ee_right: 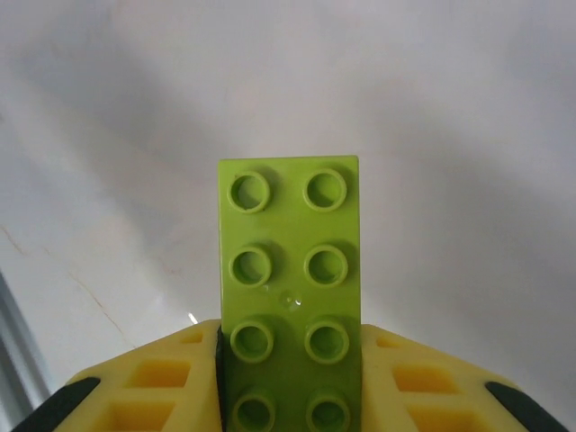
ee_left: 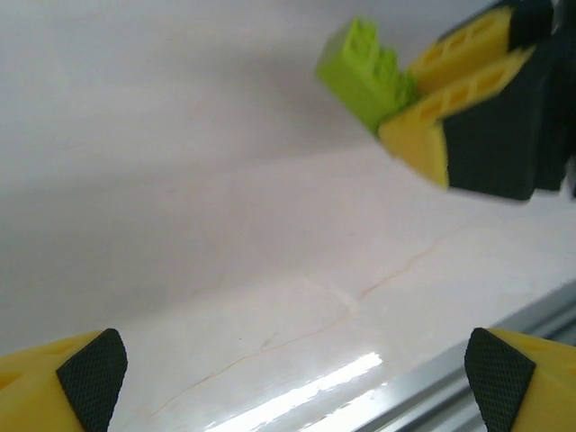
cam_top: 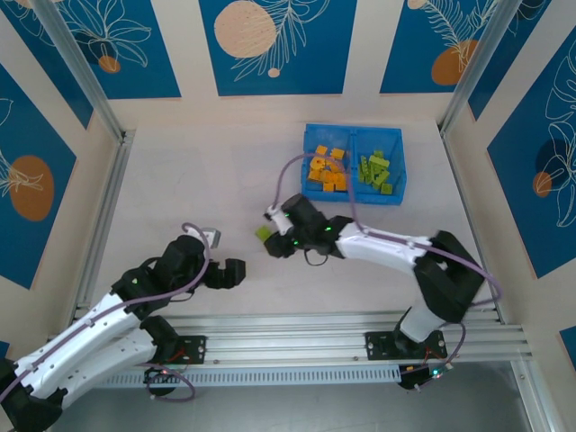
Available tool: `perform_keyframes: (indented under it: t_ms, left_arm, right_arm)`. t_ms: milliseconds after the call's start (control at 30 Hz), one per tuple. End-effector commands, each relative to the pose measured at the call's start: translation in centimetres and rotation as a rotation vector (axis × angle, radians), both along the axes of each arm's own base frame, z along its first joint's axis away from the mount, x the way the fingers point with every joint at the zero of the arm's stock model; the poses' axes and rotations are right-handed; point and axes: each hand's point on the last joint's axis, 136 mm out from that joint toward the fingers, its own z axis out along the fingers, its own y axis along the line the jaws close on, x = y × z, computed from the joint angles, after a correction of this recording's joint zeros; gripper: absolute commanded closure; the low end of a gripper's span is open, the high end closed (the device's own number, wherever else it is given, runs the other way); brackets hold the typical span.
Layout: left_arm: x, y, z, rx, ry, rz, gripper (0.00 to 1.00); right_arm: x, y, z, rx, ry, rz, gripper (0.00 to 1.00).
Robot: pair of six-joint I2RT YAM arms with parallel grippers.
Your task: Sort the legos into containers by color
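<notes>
The right claw (cam_top: 270, 230) is closed on a lime green brick (cam_top: 262, 232), gripping it by one end so that most of the studded top juts out ahead of the fingers; the right wrist view shows that brick (ee_right: 288, 261) clamped between the two yellow fingers with four rows of studs facing the camera. It is held well above the bench (cam_top: 198, 180), near the middle and well short of the blue bin (cam_top: 310, 135); I judge that the end grip leaves the free end clear to drop into a compartment.

The left claw (cam_top: 236, 273) is wide open and has hold of nothing; in its own wrist view its black pads (ee_left: 90, 378) sit far apart at the bottom corners, looking across at the right claw (ee_left: 432, 112) and the green brick (ee_left: 360, 76). It seems to be moving, well up and to the side, out of the other arm's path.

In the bin, the orange-yellow bricks (cam_top: 326, 171) lie in the left compartment and the green bricks (cam_top: 375, 171) in the right one, the divider between them; so the held brick probably belongs on the right side. I see no loose brick on the bench, which suggests the sorting is nearly done.

The bench is pale, smooth and glossy, with faint veins like marble; an aluminium rail (cam_top: 342, 324) runs along the near edge; the walls carry blue panels (cam_top: 270, 45) printed with orange discs and white leaves.
</notes>
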Motion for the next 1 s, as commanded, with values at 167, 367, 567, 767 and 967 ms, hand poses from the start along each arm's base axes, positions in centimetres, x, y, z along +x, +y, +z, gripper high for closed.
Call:
perform_keyframes:
  t_ms: [167,367,567,767,967]
  left_arm:
    - [-0.1,-7.2,4.9,-0.202,-0.177,-0.309,0.0]
    - [-0.3,-10.0,6.0,-0.187,-0.252,-0.392,0.0]
    - [-0.3,-9.5,5.6,-0.129,-0.277,-0.367,0.0]
    - [0.6,-5.2,3.4,0.027,-0.225,-0.188,0.0]
    - [1.9,1.7,2.2,0.072,-0.263,0.159,0.0]
  right_arm:
    - [5.4,-13.2,9.4,0.332,-0.052,-0.528,0.69]
    - [11.0,-25.5,9.2,0.321,-0.048,-0.918,0.69]
    - [18.0,-29.3,5.3,0.187,0.028,-1.025,0.69]
    - [24.6,-30.1,1.4,0.111,0.118,-1.1,0.68]
    - [27.0,-29.9,0.0,0.08,0.175,-1.111,0.46]
